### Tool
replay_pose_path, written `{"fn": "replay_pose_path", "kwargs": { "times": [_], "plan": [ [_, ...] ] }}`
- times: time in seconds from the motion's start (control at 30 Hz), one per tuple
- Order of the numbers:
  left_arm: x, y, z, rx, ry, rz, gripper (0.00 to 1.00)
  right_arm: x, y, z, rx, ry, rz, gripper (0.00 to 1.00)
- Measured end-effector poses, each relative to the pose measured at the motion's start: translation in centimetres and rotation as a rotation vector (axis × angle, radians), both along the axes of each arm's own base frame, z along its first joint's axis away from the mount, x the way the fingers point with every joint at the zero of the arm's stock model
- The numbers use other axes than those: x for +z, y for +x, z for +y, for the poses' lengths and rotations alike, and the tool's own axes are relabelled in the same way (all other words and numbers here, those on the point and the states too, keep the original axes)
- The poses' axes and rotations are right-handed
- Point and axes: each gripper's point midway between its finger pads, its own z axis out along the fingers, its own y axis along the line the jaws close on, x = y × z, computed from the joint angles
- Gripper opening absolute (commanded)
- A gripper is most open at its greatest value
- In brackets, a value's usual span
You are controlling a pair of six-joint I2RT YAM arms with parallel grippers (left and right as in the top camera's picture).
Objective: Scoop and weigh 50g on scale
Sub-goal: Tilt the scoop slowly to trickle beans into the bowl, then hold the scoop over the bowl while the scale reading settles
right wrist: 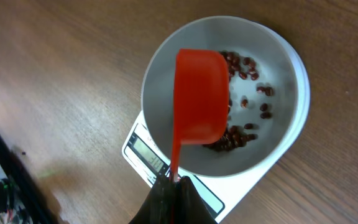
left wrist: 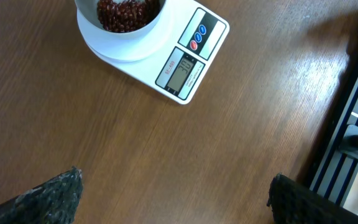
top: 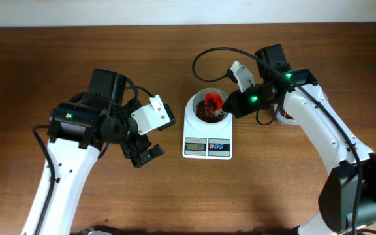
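The scoop (right wrist: 201, 96) hides part of the beans (right wrist: 238, 137) in the bowl (right wrist: 284, 68) on the scale (top: 207, 134), mid-table. The right gripper (right wrist: 173, 186), partly cut off, clamps its handle. The left gripper (top: 147, 155) gapes wide, left of the scale. The display (left wrist: 184, 73) reads about 30.

A dark brown wooden table (top: 175, 196), its grain running left to right, is seen across nearly the whole overhead view. A pale off-white strip (top: 175, 12) is seen along the far edge; wall or floor cannot be told. In the left wrist view the table's edge is seen at the right, with a blurred blue-and-white striped structure (left wrist: 344, 149) beyond it in shadow. In the right wrist view a dark cluttered area (right wrist: 2, 186) is seen past the edge. The wood is lit evenly and softly, and a faint sheen is noted.
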Motion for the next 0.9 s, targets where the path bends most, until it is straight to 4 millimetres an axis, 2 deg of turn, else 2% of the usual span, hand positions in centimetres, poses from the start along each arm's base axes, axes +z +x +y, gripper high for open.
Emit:
{"fn": "replay_pose_path", "kwargs": {
  "times": [0.3,0.57,0.9],
  "plan": [
    [0.0,0.0,0.0,0.000,0.000,0.000,0.99,-0.5,0.4,-0.8,-0.022,-0.055,-0.012,0.04],
    [0.0,0.0,0.0,0.000,0.000,0.000,0.99,-0.2,-0.2,-0.2,0.028,-0.022,-0.014,0.04],
    [0.0,0.0,0.0,0.000,0.000,0.000,0.99,-0.7,0.0,-1.0,0.010,-0.074,-0.016,0.04]
  ]
}}
